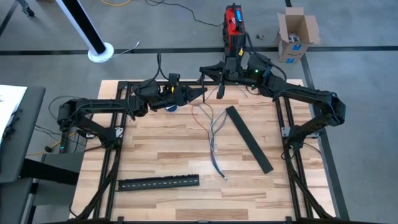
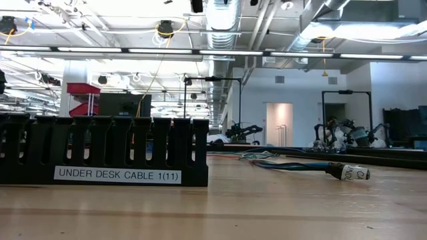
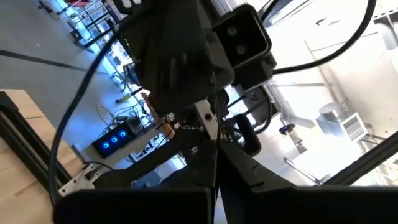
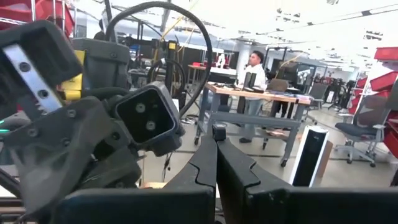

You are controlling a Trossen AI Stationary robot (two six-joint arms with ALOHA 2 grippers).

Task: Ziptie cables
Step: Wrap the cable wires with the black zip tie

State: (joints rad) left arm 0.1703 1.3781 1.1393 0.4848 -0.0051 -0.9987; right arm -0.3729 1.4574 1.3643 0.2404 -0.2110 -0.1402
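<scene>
From above, both arms are drawn in over the far edge of the wooden surface [image 1: 186, 149], their wrists almost meeting. The left gripper [image 1: 200, 93] reaches in from the left, the right gripper [image 1: 205, 73] from the right, and the two ends sit just beside each other, well above the wood. The cables [image 1: 214, 134] lie loose near the middle of the surface, a thin bundle running from the far edge toward the near side and ending in a small tip. One plain black strip [image 1: 249, 138] lies at a slant just right of the bundle, and a black slotted strip [image 1: 158, 182] lies flat near the front edge, well apart from it. A small blue tape roll [image 1: 172, 108] peeks out under the left arm.

At table height, the near slotted strip [image 2: 103, 150] fills the left, bearing a white label. The cables [image 2: 300, 167] trail across the wood on the right, ending in a dark plug with a white tag. Neither gripper shows here.

The left wrist camera shows its own fingers [image 3: 249, 171] pressed together on a thin black zip tie, pointing at the right arm's wrist close ahead.

The right wrist camera shows its fingers [image 4: 233, 165] likewise closed tight, the small black head of a zip tie at their tips, with the left arm's wrist camera just beside. A person [image 4: 254, 93] stands at a desk far behind.
</scene>
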